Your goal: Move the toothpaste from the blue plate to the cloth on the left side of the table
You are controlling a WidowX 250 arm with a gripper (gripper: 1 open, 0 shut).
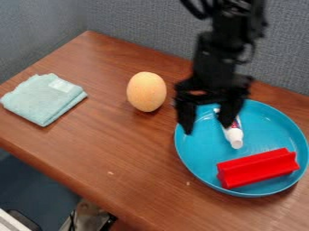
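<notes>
End effector spread open over the blue plate.
The toothpaste lies on the plate's far-left part, behind and just below the right finger; its red-blue print is unreadable. The cloth lies far left on the worktop.

Black boxy arm, black claw; two straight prongs
</notes>
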